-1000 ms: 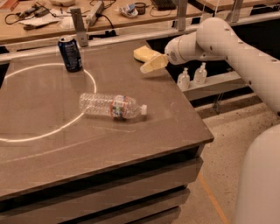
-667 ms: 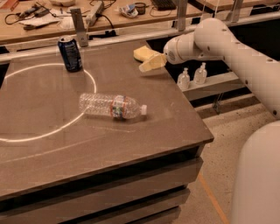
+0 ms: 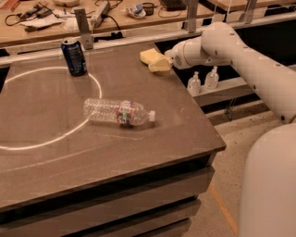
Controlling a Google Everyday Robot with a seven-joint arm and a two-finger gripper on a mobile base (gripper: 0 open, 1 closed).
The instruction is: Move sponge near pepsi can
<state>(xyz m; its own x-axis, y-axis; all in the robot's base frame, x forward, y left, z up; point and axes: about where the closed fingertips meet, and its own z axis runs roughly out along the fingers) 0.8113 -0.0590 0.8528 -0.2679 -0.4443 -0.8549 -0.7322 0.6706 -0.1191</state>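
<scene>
The pale yellow sponge (image 3: 149,55) lies on the dark table (image 3: 55,152) near its far right edge. My gripper (image 3: 160,65) is right at the sponge's near right side, reaching in from the right; I cannot tell if it touches or holds it. The dark blue pepsi can (image 3: 74,56) stands upright at the far left of the table, well left of the sponge.
A clear plastic bottle (image 3: 118,112) with a red-green label lies on its side mid-table. A white ring (image 3: 92,81) is marked on the tabletop. Two small pump bottles (image 3: 202,81) stand on a shelf to the right. A cluttered bench (image 3: 106,14) runs behind.
My arm has shifted very slightly left at the sponge. The sponge, the can and the bottle have not moved.
</scene>
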